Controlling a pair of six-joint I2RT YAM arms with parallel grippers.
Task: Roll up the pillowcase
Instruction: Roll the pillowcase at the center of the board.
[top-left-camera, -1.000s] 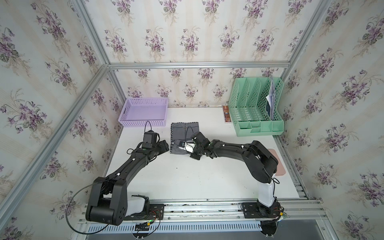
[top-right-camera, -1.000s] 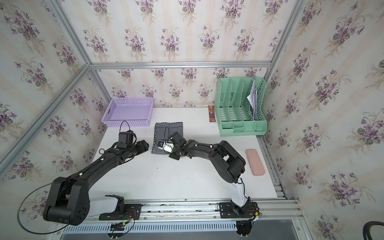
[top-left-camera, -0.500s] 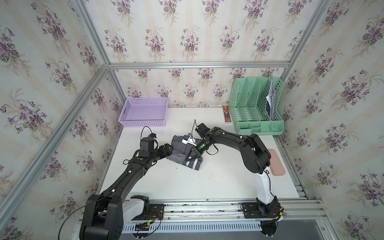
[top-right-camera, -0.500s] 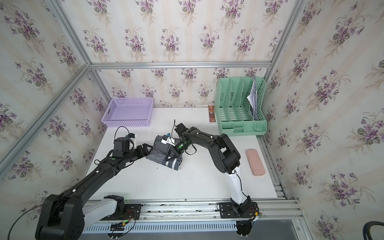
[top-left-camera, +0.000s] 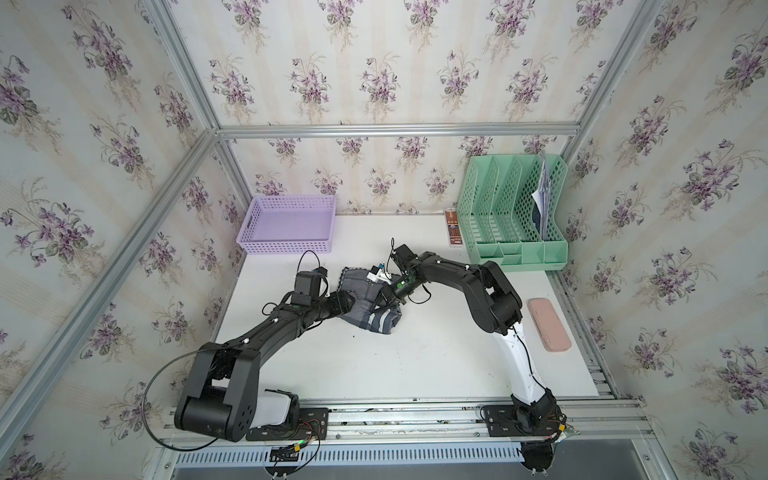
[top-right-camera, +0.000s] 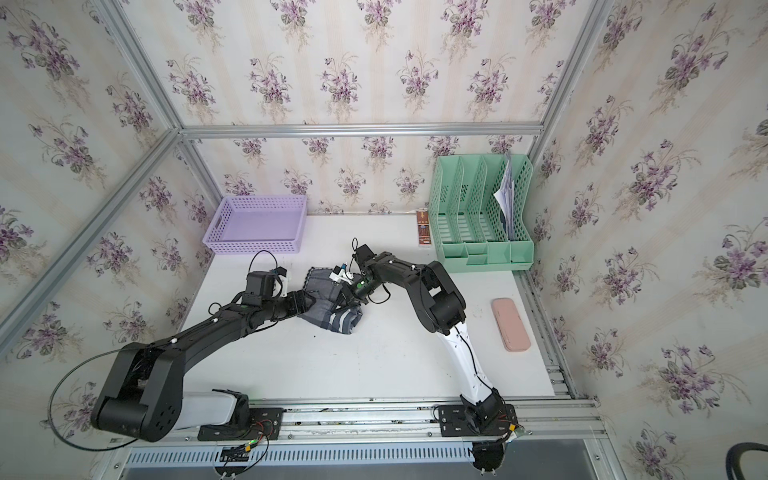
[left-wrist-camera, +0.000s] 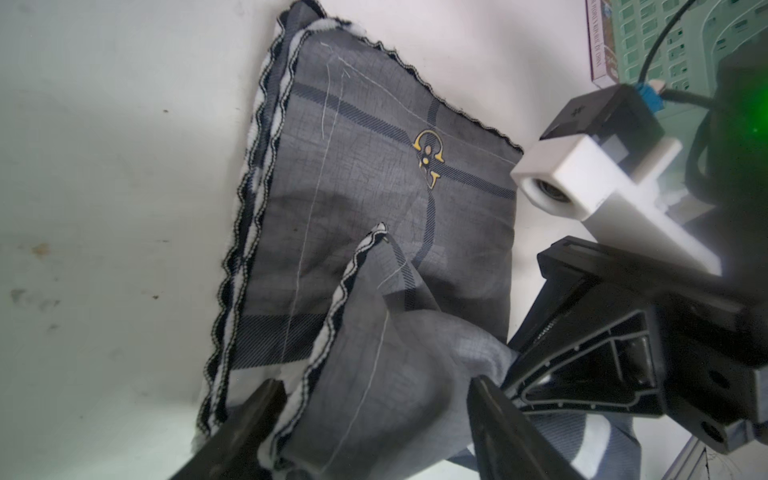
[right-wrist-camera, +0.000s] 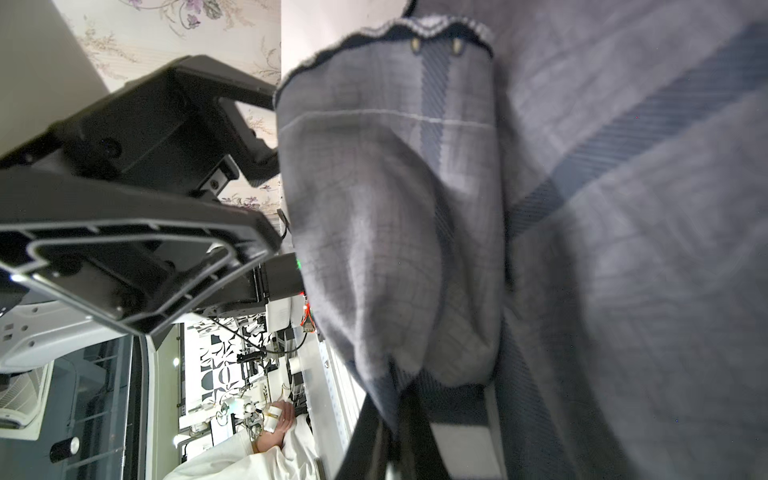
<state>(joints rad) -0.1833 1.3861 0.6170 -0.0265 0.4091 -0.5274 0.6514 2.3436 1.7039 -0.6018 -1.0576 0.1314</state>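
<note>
The pillowcase (top-left-camera: 376, 322), (top-right-camera: 338, 322) is a dark grey plaid cloth bunched mid-table, its far part flat and its near part pulled up into loose folds. My right gripper (top-left-camera: 384, 296), (top-right-camera: 341, 297) reaches in from the right. In the right wrist view its fingers (right-wrist-camera: 419, 440) stand close together with a fold of the pillowcase (right-wrist-camera: 623, 249) pinched between them. My left gripper (top-left-camera: 352, 301) comes in from the left. In the left wrist view its gripper (left-wrist-camera: 374, 415) is open, the jaws on either side of a raised fold with striped edging (left-wrist-camera: 332, 332).
A lilac basket (top-left-camera: 286, 226) stands at the back left and a green file rack (top-left-camera: 515, 216) at the back right, with a narrow brown box (top-left-camera: 454, 228) beside it. A pink case (top-left-camera: 548, 326) lies near the right edge. The white table (top-left-camera: 374, 374) stretches toward the front.
The right gripper has lifted the near edge of the cloth and turned with it, bunching the cloth. The left gripper has moved in against the cloth's left side, round a fold.
</note>
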